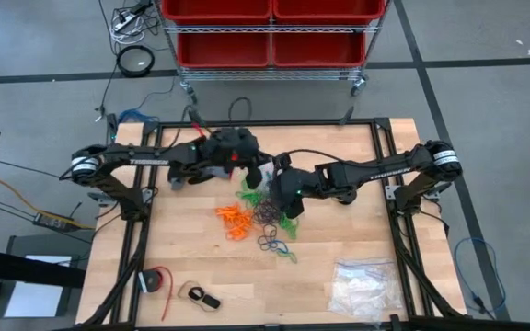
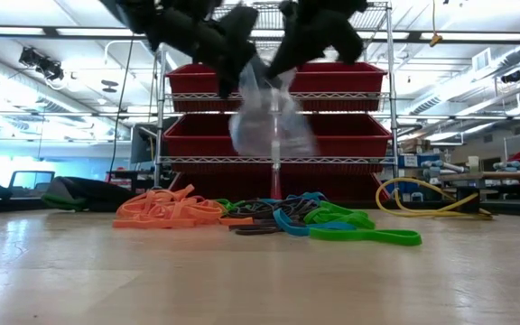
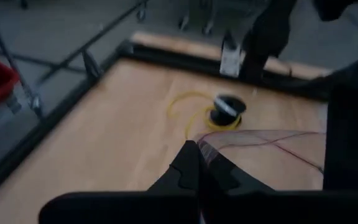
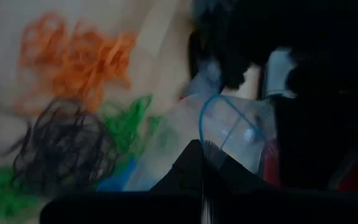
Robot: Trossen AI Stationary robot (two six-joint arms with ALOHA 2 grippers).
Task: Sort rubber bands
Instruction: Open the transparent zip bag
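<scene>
Both grippers, L [image 1: 256,175] & R [image 1: 274,176], were closed on a clear bag [image 2: 269,113] held above the tabletop's middle. Bands [image 1: 260,221] lay piled under it, mid-tabletop.

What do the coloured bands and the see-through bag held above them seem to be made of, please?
The small orange, green, blue and black loops look like matt rubber: flat, limp strips. The clear bag looks like thin glossy plastic film: translucent, crumpled.

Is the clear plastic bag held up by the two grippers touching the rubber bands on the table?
Apart. In the low view the clear bag hangs well above the rubber bands, with shelf background showing between them.
</scene>
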